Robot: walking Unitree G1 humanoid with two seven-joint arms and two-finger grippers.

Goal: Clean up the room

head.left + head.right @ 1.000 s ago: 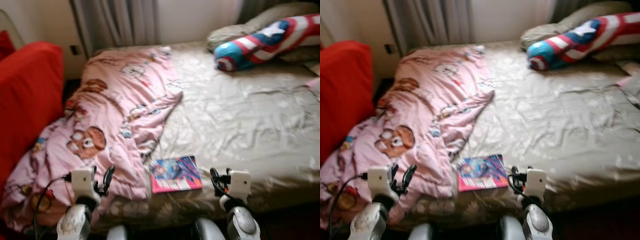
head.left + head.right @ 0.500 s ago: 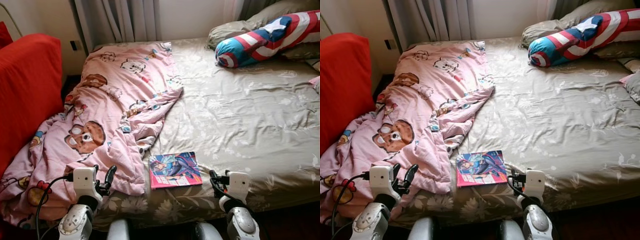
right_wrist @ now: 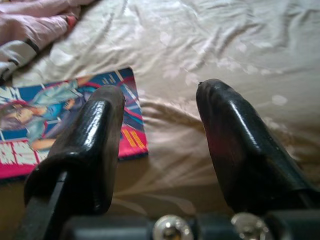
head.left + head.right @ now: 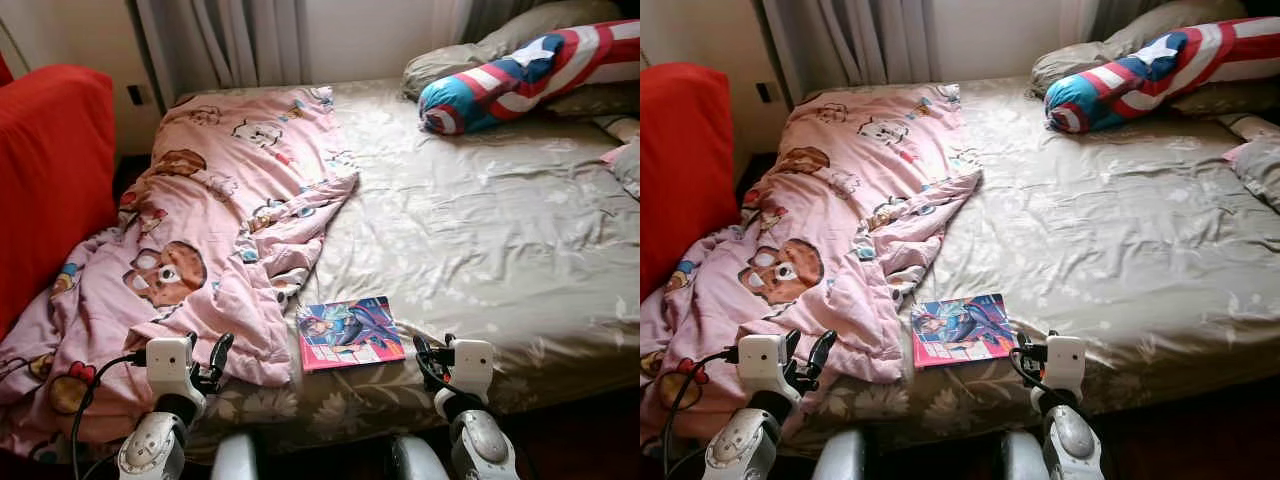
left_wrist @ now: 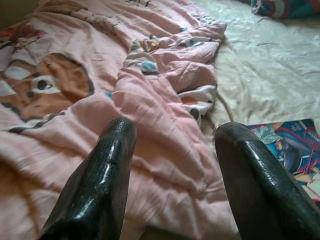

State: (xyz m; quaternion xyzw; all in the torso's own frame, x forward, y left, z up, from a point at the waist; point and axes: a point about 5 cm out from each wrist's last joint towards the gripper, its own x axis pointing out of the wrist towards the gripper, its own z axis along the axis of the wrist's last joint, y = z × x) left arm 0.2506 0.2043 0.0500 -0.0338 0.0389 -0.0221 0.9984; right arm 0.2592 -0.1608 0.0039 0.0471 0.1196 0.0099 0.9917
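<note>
Two silver arms ending in white boxy wrist blocks, left gripper (image 4: pixel 213 358) and right gripper (image 4: pixel 424 360) each with two long glossy black fingers (image 5: pixel 95 190), a black cable looping off the left wrist, two silver screws under the right fingers.

Bed (image 4: pixel 500 260), beige sheet, centre and right. Pink cartoon blanket (image 4: pixel 210 230), rumpled, left half. Magazine (image 4: pixel 349 333), lower centre. Striped pillow (image 4: pixel 520 75), upper right. Red chair (image 4: pixel 50 170), left edge. Left gripper (image 4: pixel 205 362) and right gripper (image 4: pixel 432 362), bottom edge.
</note>
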